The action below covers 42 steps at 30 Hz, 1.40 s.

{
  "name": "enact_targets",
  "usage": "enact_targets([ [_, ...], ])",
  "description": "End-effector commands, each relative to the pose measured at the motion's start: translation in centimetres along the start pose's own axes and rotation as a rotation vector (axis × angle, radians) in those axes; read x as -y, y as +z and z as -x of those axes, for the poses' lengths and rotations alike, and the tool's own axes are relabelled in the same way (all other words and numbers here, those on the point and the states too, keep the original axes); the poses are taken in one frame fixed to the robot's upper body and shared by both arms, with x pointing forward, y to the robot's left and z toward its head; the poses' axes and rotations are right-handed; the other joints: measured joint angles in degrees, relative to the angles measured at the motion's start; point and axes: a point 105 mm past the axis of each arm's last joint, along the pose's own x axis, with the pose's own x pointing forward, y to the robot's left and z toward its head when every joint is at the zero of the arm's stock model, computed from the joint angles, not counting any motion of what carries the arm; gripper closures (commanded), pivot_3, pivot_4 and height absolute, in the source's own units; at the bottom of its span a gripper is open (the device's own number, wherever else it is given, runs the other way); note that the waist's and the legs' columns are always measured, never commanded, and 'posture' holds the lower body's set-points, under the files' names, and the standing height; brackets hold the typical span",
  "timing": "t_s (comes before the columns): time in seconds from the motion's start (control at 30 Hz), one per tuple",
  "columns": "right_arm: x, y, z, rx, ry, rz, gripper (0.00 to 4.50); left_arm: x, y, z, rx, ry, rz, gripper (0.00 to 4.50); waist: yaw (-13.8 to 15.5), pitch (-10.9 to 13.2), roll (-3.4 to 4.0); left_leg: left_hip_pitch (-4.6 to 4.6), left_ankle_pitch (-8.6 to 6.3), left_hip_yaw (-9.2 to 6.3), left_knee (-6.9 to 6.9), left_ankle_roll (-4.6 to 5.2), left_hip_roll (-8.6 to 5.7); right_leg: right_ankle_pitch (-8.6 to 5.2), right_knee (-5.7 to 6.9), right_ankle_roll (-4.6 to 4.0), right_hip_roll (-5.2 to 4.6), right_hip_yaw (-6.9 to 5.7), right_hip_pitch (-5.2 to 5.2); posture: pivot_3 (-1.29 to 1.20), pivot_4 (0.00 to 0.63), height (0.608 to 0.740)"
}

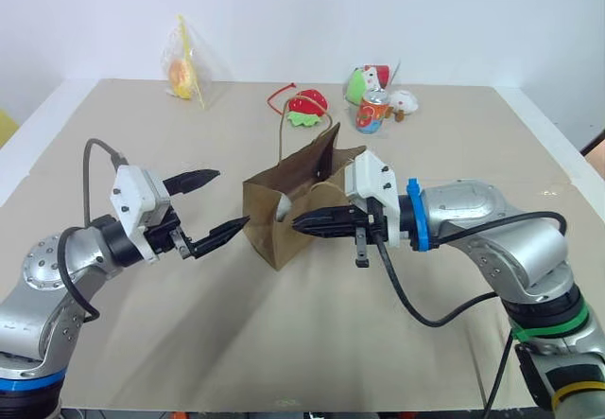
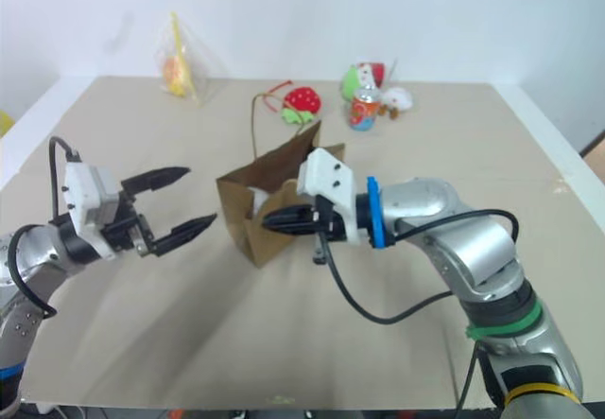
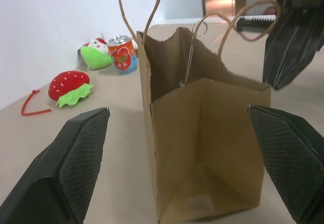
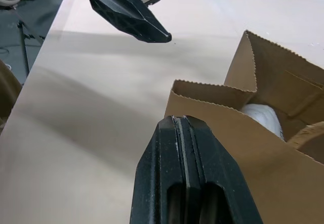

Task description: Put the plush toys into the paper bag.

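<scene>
Two pincers flanking one plain brown kraft paper bag standing upright, mouth open, around the middle of the tan bench. Left pincer spread wide and empty, fingertips pointing at the bag's side wall, just beside it without touching; seen from the left wrist, black fingers framing the bag on both sides. Right pincer fully closed, fingers pressed flat together, gripping nothing, tip at the bag's rim on the opposite side; contact with the paper impossible to tell. Inside the bag, glimpsed from the right wrist, a pale rounded white plush toy, low against the inner wall. Thin tan looped cord handles rising above the bag's mouth. Toward the far edge of the bench, well apart from both pincers: a red strawberry-shaped plush with green leaves, a colourful printed drink can, a green-and-red plush and a small white plush clustered beside the can. Near the far left corner, a clear plastic bag with yellow-orange contents.
</scene>
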Motion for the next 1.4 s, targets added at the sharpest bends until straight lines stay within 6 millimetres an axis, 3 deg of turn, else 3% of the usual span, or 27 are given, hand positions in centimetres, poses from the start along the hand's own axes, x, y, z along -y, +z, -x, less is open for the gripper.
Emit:
enact_targets([
  [0.03, -1.1, 1.4, 3.6, -0.027, 0.065, 0.060, 4.41, -0.2, 0.9, -0.1, 0.033, 0.007, -0.052, 0.00, 0.02, -0.01, -0.02, 0.00, 0.00, -0.01, 0.00, 0.00, 0.00, 0.00, 0.00, 0.00, 0.00, -0.01, 0.01, 0.00, 0.150, 0.740],
  [0.37, -0.4, 3.9, 7.1, 0.053, 0.045, 0.028, 4.41, -0.1, 0.8, -0.8, 0.044, -0.013, -0.062, 0.00, -0.03, 0.00, -0.01, 0.08, 0.00, -0.03, -0.03, 0.01, 0.10, 0.04, -0.01, -0.11, 0.07, -0.04, 0.03, 0.00, 0.150, 0.740],
  [0.47, -1.1, 3.4, 7.3, 0.019, 0.076, -0.013, 4.41, -0.2, 0.9, -0.9, 0.047, -0.013, -0.066, 0.00, -0.02, 0.00, -0.01, 0.08, 0.01, -0.02, -0.02, 0.03, 0.11, 0.09, -0.01, -0.17, 0.09, -0.03, 0.02, 0.00, 0.150, 0.740],
  [0.73, -1.8, 0.1, 3.5, 0.009, 0.053, -0.058, 4.41, -0.2, 1.3, -1.2, 0.070, -0.019, -0.059, 0.00, -0.08, -0.04, -0.06, 0.07, 0.01, 0.02, -0.02, 0.03, 0.10, 0.10, -0.04, -0.13, 0.05, 0.03, 0.02, 0.00, 0.150, 0.740],
  [1.0, -0.5, 0.3, -0.5, 0.091, -0.028, -0.019, 4.41, 0.3, 1.4, -0.5, 0.074, -0.025, -0.023, 0.00, -0.03, -0.05, -0.08, 0.06, 0.04, -0.04, -0.01, 0.01, 0.13, 0.12, -0.01, -0.12, 0.13, -0.03, 0.02, 0.00, 0.150, 0.740],
  [1.4, 0.8, 0.3, -3.1, 0.133, -0.092, 0.003, 4.41, 1.1, 0.7, 0.2, 0.048, 0.011, -0.003, 0.00, -0.04, -0.05, -0.08, 0.04, 0.05, -0.01, 0.01, -0.01, 0.12, 0.15, -0.02, -0.12, 0.06, 0.01, 0.01, 0.00, 0.150, 0.740],
])
